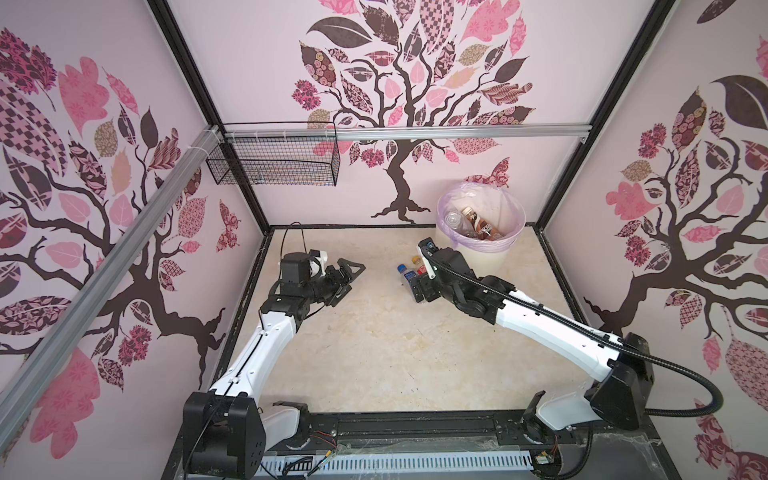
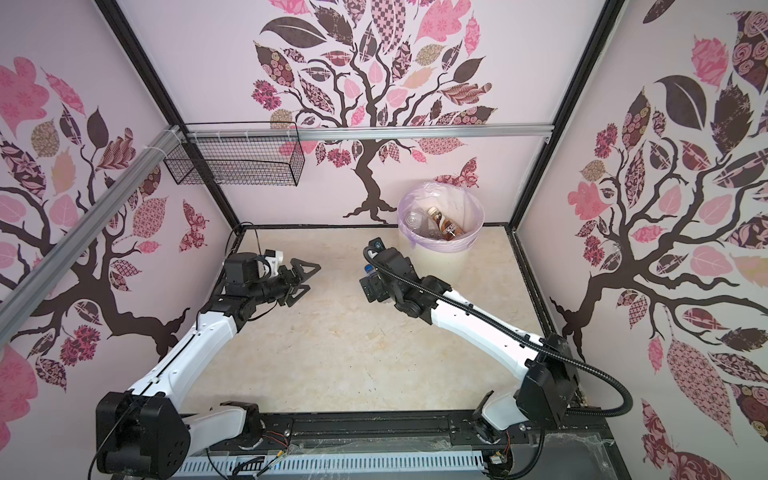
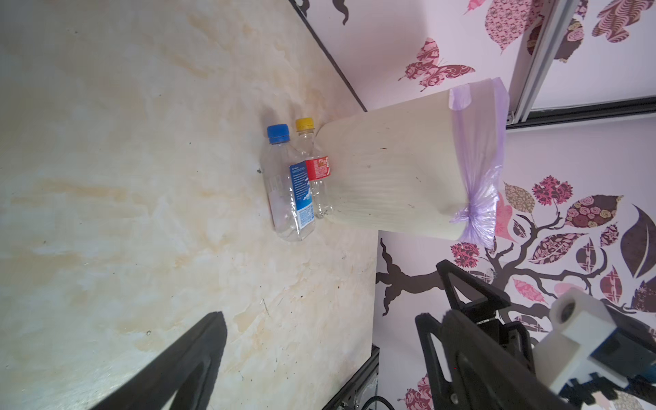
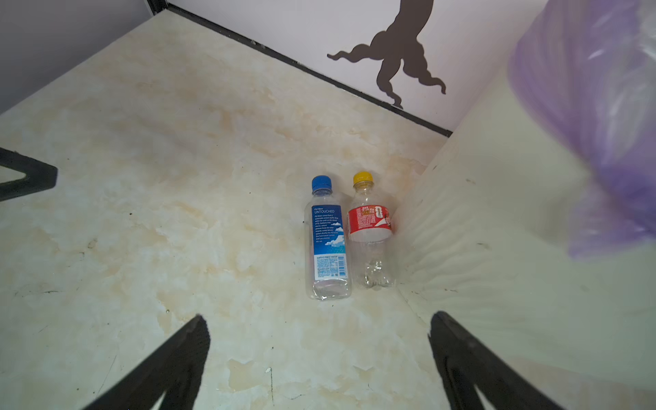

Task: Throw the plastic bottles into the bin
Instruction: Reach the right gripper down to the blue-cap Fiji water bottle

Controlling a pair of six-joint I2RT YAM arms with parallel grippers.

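Two plastic bottles lie side by side on the marble floor against the bin's foot. One is clear with a blue cap and blue label [image 4: 328, 241] [image 3: 289, 188] [image 1: 402, 269]. Between it and the bin is the other, yellow-capped with a red label [image 4: 371, 227] [image 3: 317, 170] [image 1: 414, 261]. The cream ribbed bin [image 1: 486, 257] [image 2: 440, 259] [image 3: 390, 170] [image 4: 497, 230] with its lilac liner holds a brown bottle [image 1: 478, 224] and clear ones. My right gripper [image 4: 319, 317] [image 1: 417, 287] [image 2: 372, 291] hangs open well above and short of the bottles' bases. My left gripper [image 3: 323, 319] [image 1: 357, 277] [image 2: 314, 277] stands open and empty to the left, well apart.
A black wire mesh basket [image 1: 274, 162] [image 2: 237, 164] hangs from the aluminium rail [image 1: 457, 133] at the back left. Patterned walls close in three sides, with a black frame edge [image 1: 345, 226] along the floor's back. The bin stands in the back right corner.
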